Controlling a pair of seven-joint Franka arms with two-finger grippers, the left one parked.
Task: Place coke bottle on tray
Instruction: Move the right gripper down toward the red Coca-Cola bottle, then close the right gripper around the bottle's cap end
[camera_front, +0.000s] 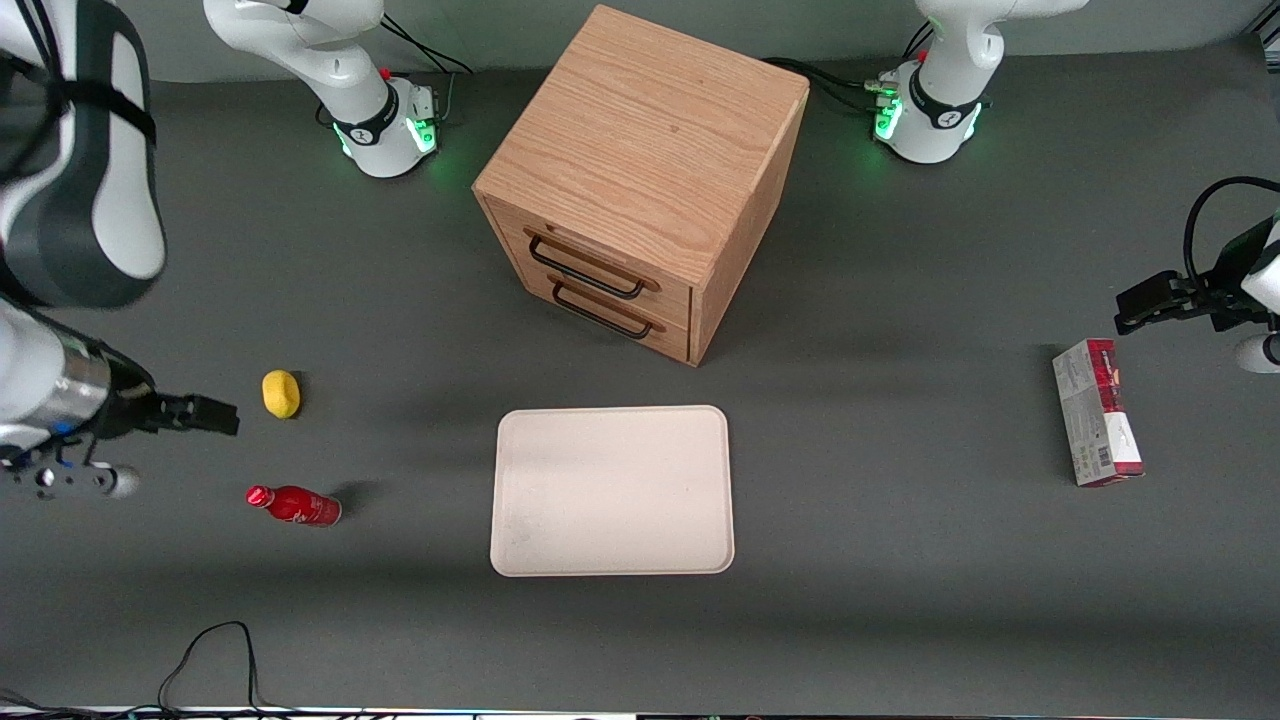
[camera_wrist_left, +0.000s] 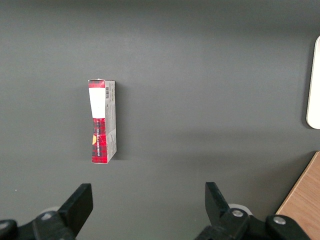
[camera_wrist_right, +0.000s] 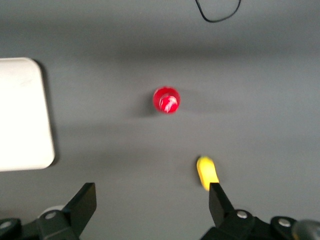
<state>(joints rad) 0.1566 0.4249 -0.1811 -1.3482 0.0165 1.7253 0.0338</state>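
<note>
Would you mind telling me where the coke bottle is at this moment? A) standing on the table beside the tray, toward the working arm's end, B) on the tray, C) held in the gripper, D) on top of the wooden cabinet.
A: the coke bottle stands on the table, apart from the empty tray, while the open gripper holds nothing, near the yellow lump.

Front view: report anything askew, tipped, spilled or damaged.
Only the wooden two-drawer cabinet sits skewed, turned at an angle to the cream rectangular tray. The small red coke bottle stands upright, nothing spilled. The open gripper hovers near it.
</note>
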